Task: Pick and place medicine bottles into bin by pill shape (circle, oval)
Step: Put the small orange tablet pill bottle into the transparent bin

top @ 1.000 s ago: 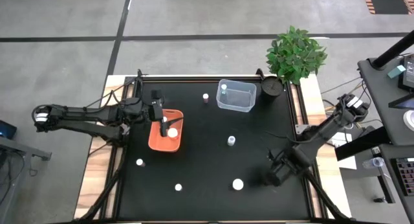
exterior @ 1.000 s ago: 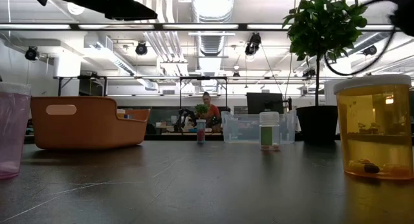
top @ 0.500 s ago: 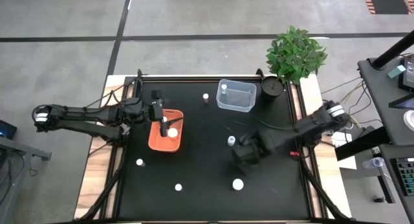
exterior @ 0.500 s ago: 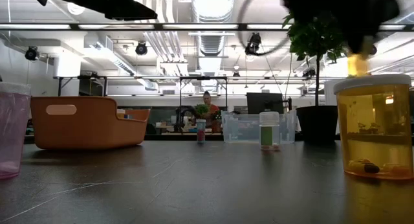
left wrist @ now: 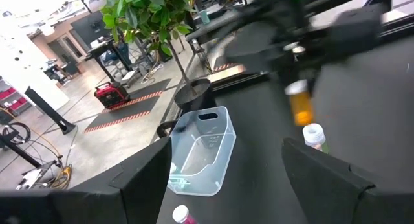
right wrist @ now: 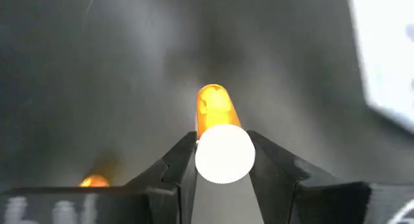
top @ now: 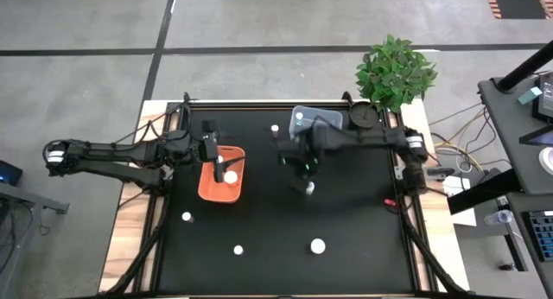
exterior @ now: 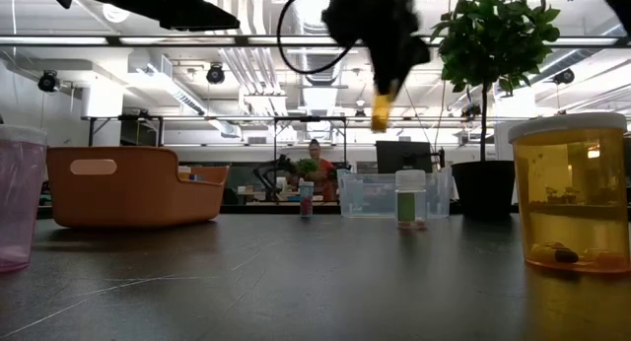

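Clamped on a small amber bottle [right wrist: 217, 123] with a white cap, my right gripper [top: 305, 163] hangs in the air above the middle of the black table [top: 268, 221], just short of the clear bin [top: 316, 128]; from the low camera the bottle [exterior: 380, 110] dangles under the fingers, well off the surface. Nearest that camera I see a big amber bottle [exterior: 570, 195] with a dark pill at its bottom, and a pinkish one [exterior: 20, 198] on the opposite edge. From above, white caps dot the near half of the tabletop: one [top: 318, 245], another [top: 238, 249] and a third [top: 186, 217]. One more bottle [top: 309, 188] stands just below my right gripper. Farther back sits the orange bin [top: 222, 174], with my left gripper [top: 214, 165] hovering over it; its fingers are spread wide with nothing between them. Beyond, a small bottle [top: 275, 130] stands beside the clear bin, which holds one bottle [top: 299, 119] itself. A potted plant [top: 393, 72] sits at the far corner. Behind the table the room opens into a workshop with ceiling ducts [exterior: 311, 60], desks and a person [exterior: 315, 164] seated far off.
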You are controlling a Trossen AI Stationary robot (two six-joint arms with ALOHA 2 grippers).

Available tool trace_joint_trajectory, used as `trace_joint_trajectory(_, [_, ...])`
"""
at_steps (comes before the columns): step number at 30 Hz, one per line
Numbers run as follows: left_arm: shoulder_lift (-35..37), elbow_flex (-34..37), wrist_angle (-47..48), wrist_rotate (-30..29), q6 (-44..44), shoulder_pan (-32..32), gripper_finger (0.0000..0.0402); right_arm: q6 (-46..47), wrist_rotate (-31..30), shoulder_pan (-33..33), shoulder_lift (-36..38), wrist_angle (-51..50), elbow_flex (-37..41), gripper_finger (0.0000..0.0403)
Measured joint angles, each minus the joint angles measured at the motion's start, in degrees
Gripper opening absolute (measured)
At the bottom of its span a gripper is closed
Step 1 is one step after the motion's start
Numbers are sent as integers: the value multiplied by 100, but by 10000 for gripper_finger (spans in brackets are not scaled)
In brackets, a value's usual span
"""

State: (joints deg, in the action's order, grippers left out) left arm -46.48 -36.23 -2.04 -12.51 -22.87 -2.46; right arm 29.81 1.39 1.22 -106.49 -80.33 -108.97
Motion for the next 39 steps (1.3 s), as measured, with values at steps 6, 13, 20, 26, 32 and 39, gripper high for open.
trace_joint_trajectory(6, [0, 0, 0, -2, 0, -2, 274, -1316, -183, 1094, -575, -9, -793, 112])
trace_joint_trajectory(13, [0, 0, -1, -2, -2, -2, 274, -2359, -192, 2186, -1204, -191, -1544, 112])
trace_joint_trajectory(20, [0, 0, 0, 0, -5, -2, 274, -3149, -208, 2991, -1576, -399, -1738, 112])
trace_joint_trajectory(26, [0, 0, 0, 0, -29, -7, 274, -4141, -297, 3309, -1797, -597, -1729, 112])
trace_joint_trajectory(32, [0, 0, 2, 0, -35, -7, 274, -4549, -306, 3444, -1830, -633, -1716, 112])
trace_joint_trajectory(39, [0, 0, 4, -2, -35, -7, 274, -4508, -304, 3472, -1825, -646, -1629, 112])
